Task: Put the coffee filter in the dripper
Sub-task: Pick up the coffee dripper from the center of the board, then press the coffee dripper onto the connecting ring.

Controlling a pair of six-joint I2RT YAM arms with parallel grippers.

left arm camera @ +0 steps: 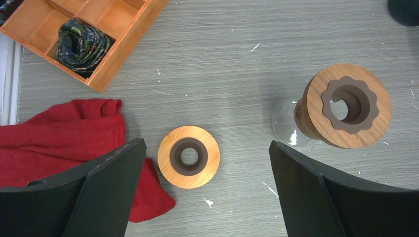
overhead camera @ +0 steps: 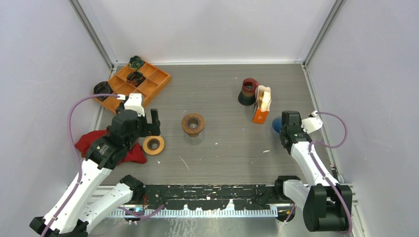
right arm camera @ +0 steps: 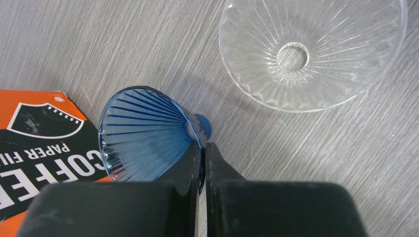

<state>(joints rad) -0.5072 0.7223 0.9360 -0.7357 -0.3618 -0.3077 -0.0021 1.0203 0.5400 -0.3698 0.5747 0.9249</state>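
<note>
The coffee filter box (overhead camera: 260, 114) stands upright on the table (overhead camera: 222, 148) right of centre; pale paper filters (overhead camera: 264, 98) project from its open top. The right wrist view adds what the overhead view lacks: the box face (right arm camera: 39, 143) is orange and black with white lettering reading "COFFEE" and "PAPER FI", cut off at the frame edge.

Just beside the box lies the blue dripper (right arm camera: 146, 133), a translucent ribbed cone tipped on its side with its mouth toward the box; overhead, only a blue sliver (overhead camera: 275, 126) shows past the arm. The right gripper (right arm camera: 202, 148) has its jaws drawn to a thin slit on the cone's wall, with a blue strip visible between them; it is pinching the blue dripper.

A clear glass dripper (right arm camera: 309, 49), ribbed and mouth-up, is visible only from the right wrist.

The left gripper (left arm camera: 206, 144) hangs fully spread and holds nothing; its view shows a wooden ring (left arm camera: 188, 157) flat on the table between the fingers (left arm camera: 113, 182), a wood-collared dripper (left arm camera: 348, 106) on a glass base to the right, a red cloth (left arm camera: 59, 143) touching the ring's left side, and the corner of an orange tray (left arm camera: 126, 44). The overhead view shows a dark dripper (overhead camera: 248, 91) just left of the box.
</note>
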